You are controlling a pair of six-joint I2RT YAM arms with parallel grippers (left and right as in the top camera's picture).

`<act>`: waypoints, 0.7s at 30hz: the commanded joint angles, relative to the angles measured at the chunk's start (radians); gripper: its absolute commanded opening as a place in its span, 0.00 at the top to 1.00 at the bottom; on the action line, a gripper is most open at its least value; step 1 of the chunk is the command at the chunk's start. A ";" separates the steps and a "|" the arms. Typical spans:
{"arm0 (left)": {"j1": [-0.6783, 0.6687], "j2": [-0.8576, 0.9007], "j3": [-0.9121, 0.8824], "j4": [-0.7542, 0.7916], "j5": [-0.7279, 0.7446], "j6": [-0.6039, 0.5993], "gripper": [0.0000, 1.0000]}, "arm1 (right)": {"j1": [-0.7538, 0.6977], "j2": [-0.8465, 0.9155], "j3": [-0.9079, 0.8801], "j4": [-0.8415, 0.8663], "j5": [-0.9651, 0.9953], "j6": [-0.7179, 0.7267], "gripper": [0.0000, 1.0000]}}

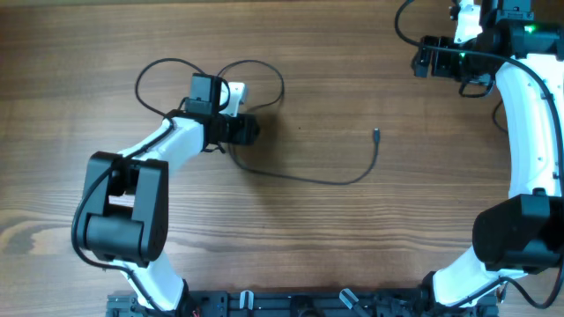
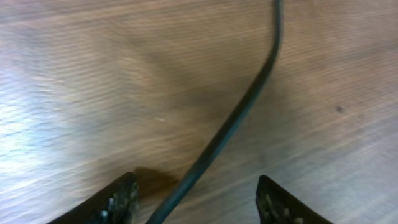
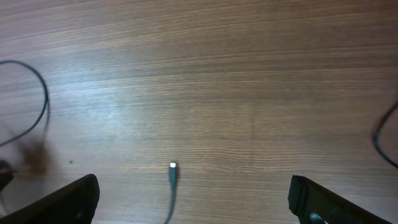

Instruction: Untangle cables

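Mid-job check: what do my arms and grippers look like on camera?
The left arm and right arm have glossy white curved links and bulky black joint housings. A green light glows near the right wrist, beside looped black wiring. The left gripper has black wedge-shaped fingers with textured tips.

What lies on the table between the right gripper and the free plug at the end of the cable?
Only bare wooden table lies between the right gripper and the cable's plug; nothing else is there. The overhead view shows this.
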 commanded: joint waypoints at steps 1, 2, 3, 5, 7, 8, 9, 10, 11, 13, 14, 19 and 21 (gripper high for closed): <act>-0.079 0.033 -0.006 0.019 0.106 0.004 0.51 | -0.005 -0.026 0.002 0.003 0.111 0.040 0.00; -0.109 0.033 -0.006 0.031 0.108 0.004 0.51 | -0.007 -0.026 0.002 0.004 0.111 0.041 0.00; -0.144 0.033 -0.006 0.050 0.107 0.004 0.50 | -0.009 -0.026 0.002 0.006 0.110 0.042 0.00; -0.222 0.033 -0.006 0.103 0.106 -0.004 0.45 | -0.013 -0.026 0.002 0.006 0.110 0.042 0.00; -0.263 0.033 -0.006 0.145 0.047 -0.040 0.42 | -0.021 -0.026 0.002 0.001 0.110 0.041 0.00; -0.266 0.033 -0.006 0.164 -0.005 -0.086 0.36 | -0.021 -0.026 0.002 -0.007 0.110 0.040 0.00; -0.257 0.033 -0.006 0.171 -0.018 -0.101 0.34 | -0.021 -0.026 0.002 -0.008 0.110 0.041 0.00; -0.246 0.033 -0.006 0.171 -0.018 -0.101 0.33 | -0.021 -0.026 0.002 -0.008 0.110 0.041 0.00; -0.219 0.033 -0.006 0.169 -0.018 -0.101 0.34 | -0.021 -0.026 0.002 -0.008 0.110 0.041 0.00; -0.180 0.033 -0.006 0.174 -0.018 -0.101 0.34 | -0.021 -0.026 0.002 -0.008 0.110 0.041 0.00; -0.148 0.033 -0.006 0.184 -0.018 -0.101 0.37 | -0.021 -0.026 0.002 -0.008 0.110 0.041 0.00; -0.021 0.033 -0.004 0.240 -0.017 -0.101 0.88 | -0.021 -0.026 0.002 -0.008 0.110 0.041 0.00; -0.027 0.033 -0.004 0.241 -0.013 -0.101 0.80 | -0.021 -0.026 0.002 -0.007 0.110 0.041 0.00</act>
